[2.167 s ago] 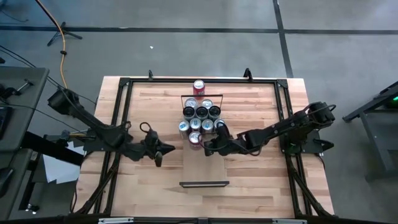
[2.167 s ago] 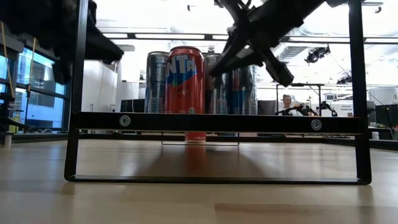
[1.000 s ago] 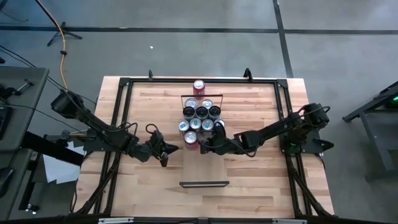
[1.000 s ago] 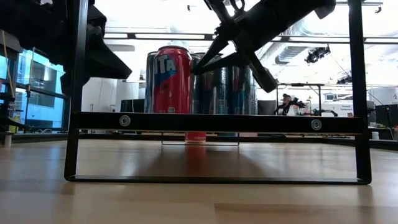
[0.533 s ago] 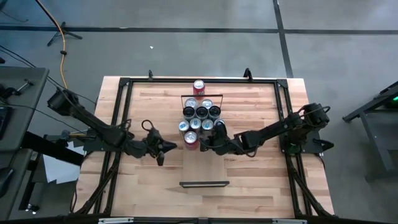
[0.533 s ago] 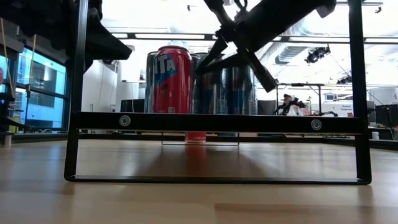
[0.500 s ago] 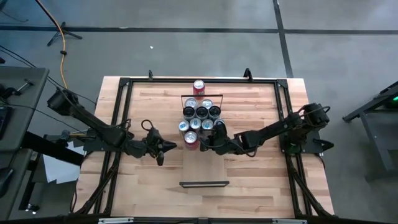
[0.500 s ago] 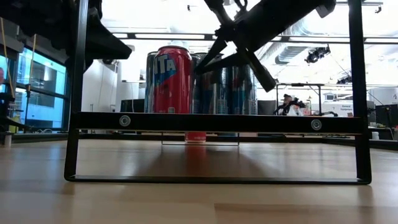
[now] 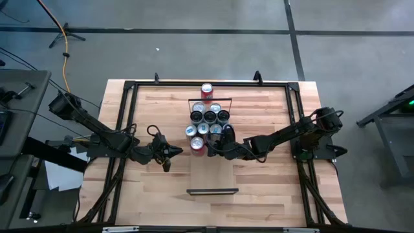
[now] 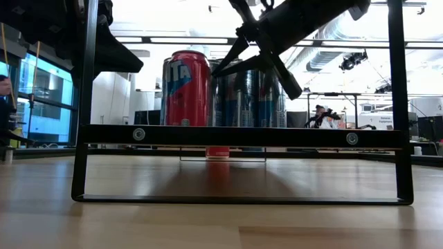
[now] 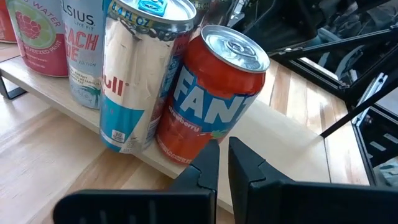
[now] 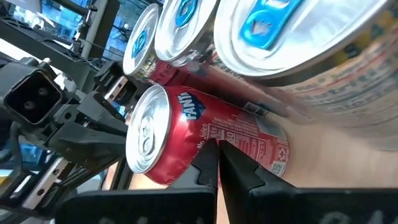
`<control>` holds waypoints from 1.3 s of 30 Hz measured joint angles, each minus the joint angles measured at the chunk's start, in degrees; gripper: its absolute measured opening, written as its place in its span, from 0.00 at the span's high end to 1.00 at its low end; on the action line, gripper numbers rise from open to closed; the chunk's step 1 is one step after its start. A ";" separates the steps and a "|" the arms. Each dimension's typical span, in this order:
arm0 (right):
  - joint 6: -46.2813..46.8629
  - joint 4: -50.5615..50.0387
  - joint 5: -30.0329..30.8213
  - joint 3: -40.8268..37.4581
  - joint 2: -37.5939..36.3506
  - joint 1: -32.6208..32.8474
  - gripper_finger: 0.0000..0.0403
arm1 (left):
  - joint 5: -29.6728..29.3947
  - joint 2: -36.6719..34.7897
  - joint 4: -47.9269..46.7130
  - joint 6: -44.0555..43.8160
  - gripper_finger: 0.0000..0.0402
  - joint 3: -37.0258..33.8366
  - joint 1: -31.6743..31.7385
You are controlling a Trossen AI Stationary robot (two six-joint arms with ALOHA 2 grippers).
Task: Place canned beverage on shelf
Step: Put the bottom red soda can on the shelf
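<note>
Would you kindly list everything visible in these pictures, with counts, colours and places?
Shelf: one, pale wood with black end rails, mid-table.
Fanta can: one, red, at the front of the can cluster on the shelf.
Other cans: about eight, silver- or black-topped, clustered on the shelf's far half.
Lone can: one, red, on the table beyond the shelf.
Table: one, butcher-block, black frame.
Left claw: shut, beside the Fanta can.
Right claw: shut, at the Fanta can's other side.

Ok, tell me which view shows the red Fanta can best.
The left wrist view: the red Fanta can shows lid and label, unobstructed. The right wrist view shows it sideways, the low view only its side, the high view just its top.
</note>
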 joint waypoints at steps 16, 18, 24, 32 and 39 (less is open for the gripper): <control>-0.61 1.18 -2.50 0.00 -0.07 0.00 1.00 | -0.56 0.00 -4.13 0.04 1.00 0.00 0.00; -0.61 1.18 -2.50 0.00 -0.07 0.00 1.00 | -1.31 0.00 -4.16 0.04 1.00 0.00 -0.02; -0.61 1.31 -2.74 0.00 -0.07 0.00 1.00 | -2.23 0.00 -4.56 0.04 1.00 0.00 0.00; -1.31 3.73 -5.08 1.95 3.26 0.02 1.00 | -2.21 0.00 -4.59 0.04 1.00 0.00 -0.01; -3.19 -0.62 -5.15 4.48 4.49 0.02 1.00 | -0.87 0.01 -4.39 -0.07 1.00 0.00 -0.02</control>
